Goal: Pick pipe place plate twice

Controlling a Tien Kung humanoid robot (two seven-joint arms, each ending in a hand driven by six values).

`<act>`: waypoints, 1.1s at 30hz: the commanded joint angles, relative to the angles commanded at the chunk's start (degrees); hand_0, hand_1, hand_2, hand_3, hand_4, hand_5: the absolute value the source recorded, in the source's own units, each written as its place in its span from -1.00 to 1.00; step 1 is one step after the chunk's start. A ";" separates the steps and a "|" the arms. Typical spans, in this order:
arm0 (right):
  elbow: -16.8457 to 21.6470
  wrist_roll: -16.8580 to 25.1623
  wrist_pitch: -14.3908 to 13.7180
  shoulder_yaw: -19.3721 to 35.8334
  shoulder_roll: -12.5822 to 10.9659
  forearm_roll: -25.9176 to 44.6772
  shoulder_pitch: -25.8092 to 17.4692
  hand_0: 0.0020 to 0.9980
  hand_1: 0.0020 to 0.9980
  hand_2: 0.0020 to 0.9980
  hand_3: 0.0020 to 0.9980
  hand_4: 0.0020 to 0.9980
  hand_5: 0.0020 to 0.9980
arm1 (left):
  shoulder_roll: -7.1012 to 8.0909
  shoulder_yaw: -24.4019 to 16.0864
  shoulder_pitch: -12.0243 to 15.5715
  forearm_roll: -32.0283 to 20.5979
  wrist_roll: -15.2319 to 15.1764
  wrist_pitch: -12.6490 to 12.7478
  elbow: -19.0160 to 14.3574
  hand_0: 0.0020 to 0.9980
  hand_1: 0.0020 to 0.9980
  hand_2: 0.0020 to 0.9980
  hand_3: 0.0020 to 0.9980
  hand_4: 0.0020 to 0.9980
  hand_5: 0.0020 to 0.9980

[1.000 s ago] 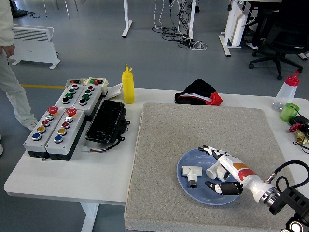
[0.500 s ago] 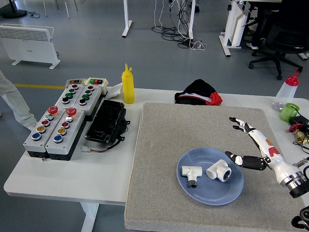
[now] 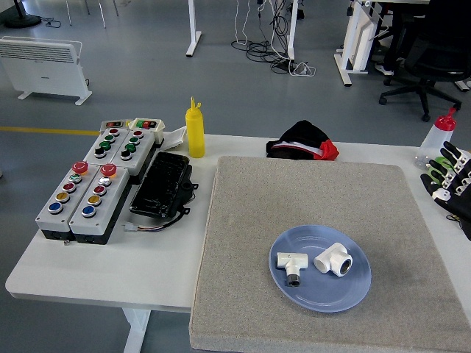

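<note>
We see the right robot hand [image 3: 449, 180] at the far right edge of the white bench [image 3: 169, 250], fingers spread and grasping nothing. Well to its left and nearer us, the round blue plate [image 3: 324, 290] lies on the grey felt mat [image 3: 309, 198] with two white plastic T-shaped pipe fittings [image 3: 335, 259] in it, just beside each other. Just behind the robot hand stands a clear squeeze bottle with a red cap [image 3: 438, 136].

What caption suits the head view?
Two pipe tees lie on the blue plate; right hand open at the table's edge.
</note>
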 joint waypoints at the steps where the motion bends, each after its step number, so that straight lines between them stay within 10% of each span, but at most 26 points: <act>1: -0.41 -0.21 0.17 0.67 0.02 2.23 -0.28 0.83 0.70 0.92 0.81 0.23 -0.16 | -0.01 -0.01 0.02 0.02 0.01 0.00 0.00 0.17 0.13 0.19 0.17 -0.05 1.00; 13: -3.52 -0.15 1.12 3.12 1.08 31.23 -2.02 0.81 0.68 0.85 0.74 0.23 -0.06 | 0.01 -0.06 -0.07 -0.09 -0.18 -0.07 0.00 0.17 0.14 0.20 0.18 -0.05 1.00; 33: -4.60 -5.26 0.99 4.80 1.05 27.27 -1.95 0.86 0.70 0.81 0.72 0.21 0.02 | 0.11 0.26 0.02 -0.46 -0.42 -0.39 0.01 0.17 0.14 0.20 0.18 -0.05 1.00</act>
